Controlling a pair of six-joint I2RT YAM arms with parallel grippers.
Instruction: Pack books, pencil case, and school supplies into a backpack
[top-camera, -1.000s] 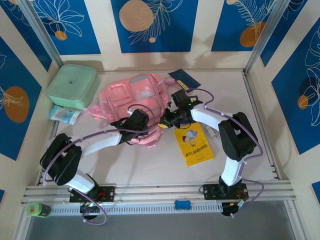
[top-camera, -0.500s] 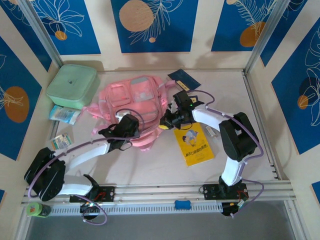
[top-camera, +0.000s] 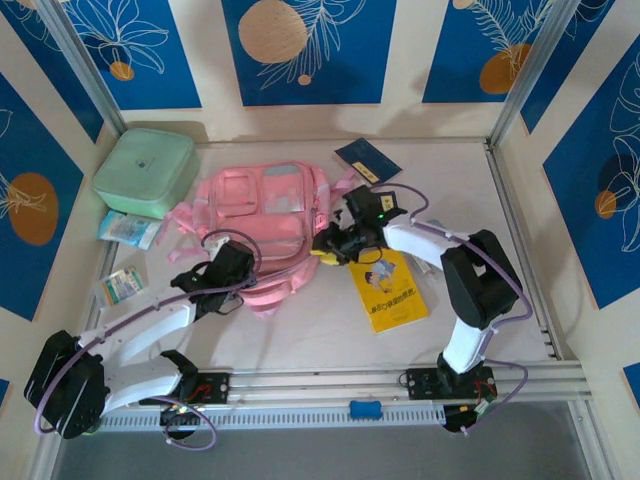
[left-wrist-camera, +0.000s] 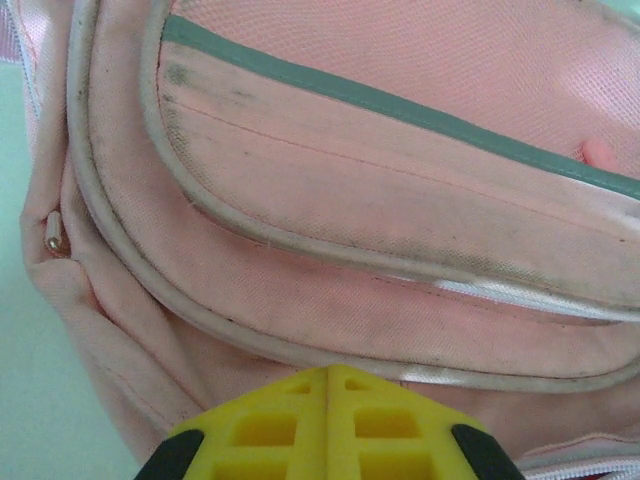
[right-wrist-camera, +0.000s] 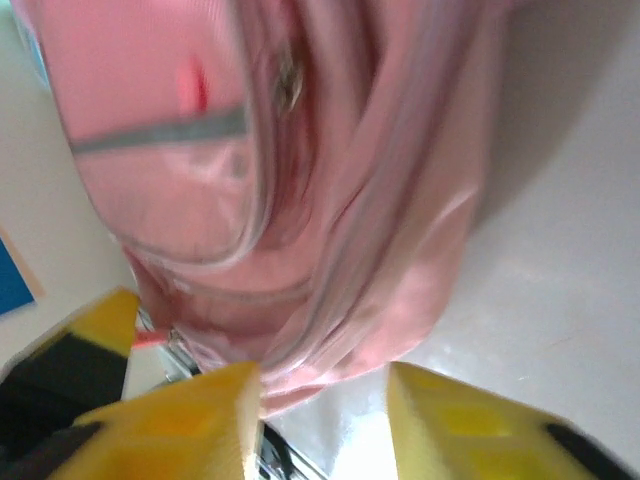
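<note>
Facing the backpack (top-camera: 262, 205), jaws on left arm (top-camera: 140, 325) are pressed together; on right arm (top-camera: 425, 236), spread.

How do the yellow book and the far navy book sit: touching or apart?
Apart. The top view shows the far navy book well behind the yellow book, with another navy book between them.

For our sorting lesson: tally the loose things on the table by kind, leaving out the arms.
backpack: 1
books: 3, two navy books and yellow book
box: 1
packets: 2, blue packet and small packet
Total: at least 7
</note>
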